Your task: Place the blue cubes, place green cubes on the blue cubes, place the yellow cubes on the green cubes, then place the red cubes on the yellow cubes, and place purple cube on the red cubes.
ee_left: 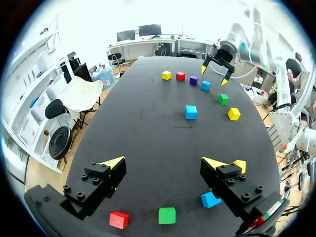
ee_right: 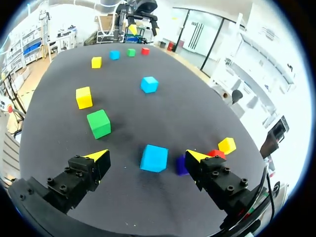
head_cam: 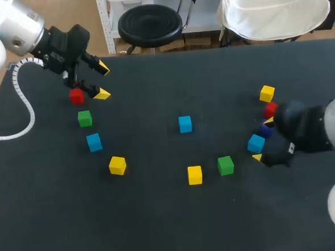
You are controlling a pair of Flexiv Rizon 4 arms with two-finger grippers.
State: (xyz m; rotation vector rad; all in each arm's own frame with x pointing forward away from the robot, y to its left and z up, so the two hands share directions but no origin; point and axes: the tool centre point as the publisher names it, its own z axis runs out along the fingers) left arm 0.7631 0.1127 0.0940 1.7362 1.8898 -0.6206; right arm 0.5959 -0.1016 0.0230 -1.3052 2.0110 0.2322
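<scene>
My right gripper is open and straddles a blue cube with gaps on both sides. Beside that cube sit a purple cube, a red cube and a yellow cube. Another blue cube lies mid-table, with a yellow cube and a green cube nearer the front. My left gripper hangs open at the back left, just past a red cube. A green cube, a blue cube and a yellow cube trail forward from it.
All cubes lie singly on the dark table top. The left arm's white cable loops over the table's left side. In the left wrist view the red cube and green cube sit under the open fingers.
</scene>
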